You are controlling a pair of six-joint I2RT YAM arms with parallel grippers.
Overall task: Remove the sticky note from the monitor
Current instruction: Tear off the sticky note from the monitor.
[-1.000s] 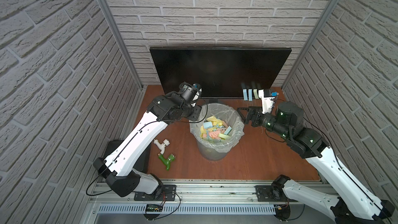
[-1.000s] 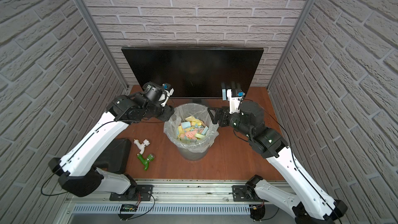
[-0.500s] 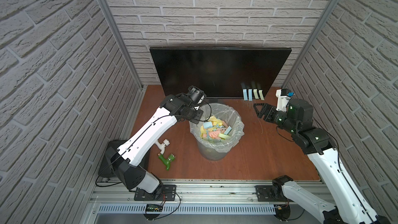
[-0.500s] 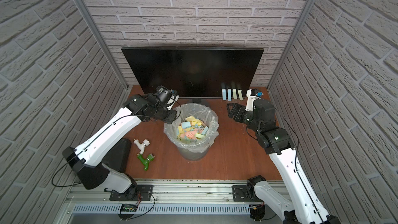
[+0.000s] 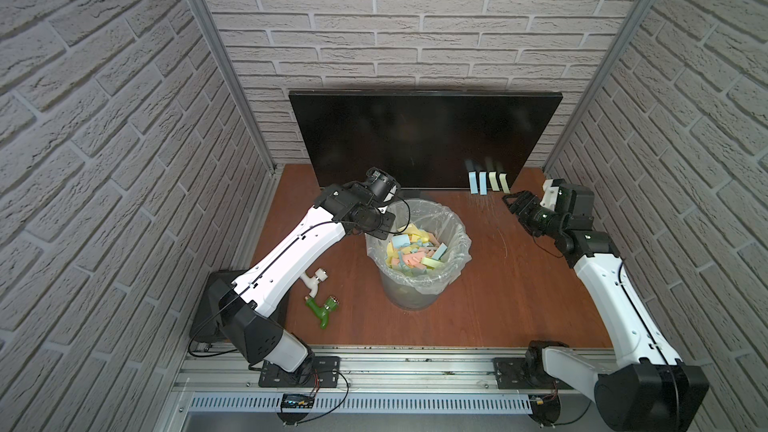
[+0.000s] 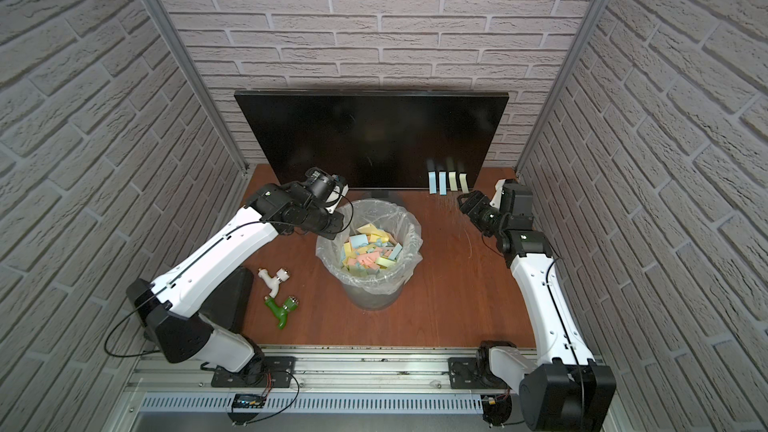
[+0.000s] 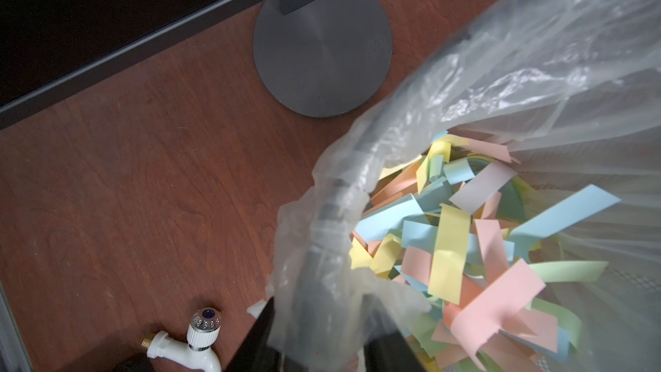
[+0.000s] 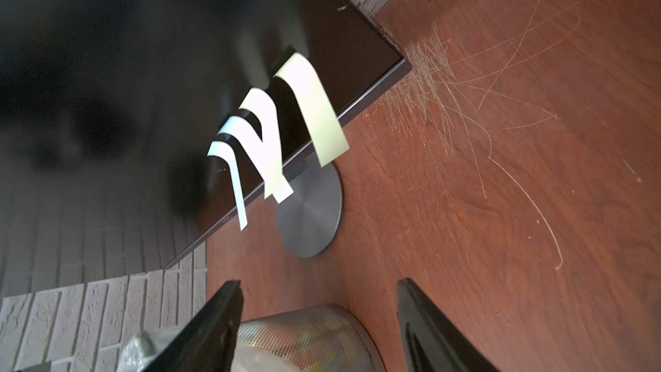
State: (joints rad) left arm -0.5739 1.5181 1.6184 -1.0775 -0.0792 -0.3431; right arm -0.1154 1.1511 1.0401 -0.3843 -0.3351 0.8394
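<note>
The black monitor (image 5: 415,135) (image 6: 365,135) stands at the back. Several sticky notes, two blue (image 5: 478,182) and two pale yellow (image 5: 498,181), hang along its lower right edge. In the right wrist view the yellow notes (image 8: 318,112) curl off the screen (image 8: 107,48). My right gripper (image 5: 510,200) (image 8: 318,291) is open and empty, just in front of and to the right of the notes. My left gripper (image 5: 384,228) (image 7: 322,323) is shut on the near-left rim and plastic liner of the waste bin (image 5: 415,297).
The mesh bin (image 6: 374,297) in the middle of the table holds many coloured paper strips. A white tap (image 5: 315,278) and a green tap (image 5: 322,308) lie to its left. The monitor's round stand (image 7: 322,48) sits behind the bin. Brick walls close in on three sides.
The left gripper has come onto the bin's rim and narrowed on it. The right arm has drawn back from over the bin toward the notes at the monitor's right corner.
</note>
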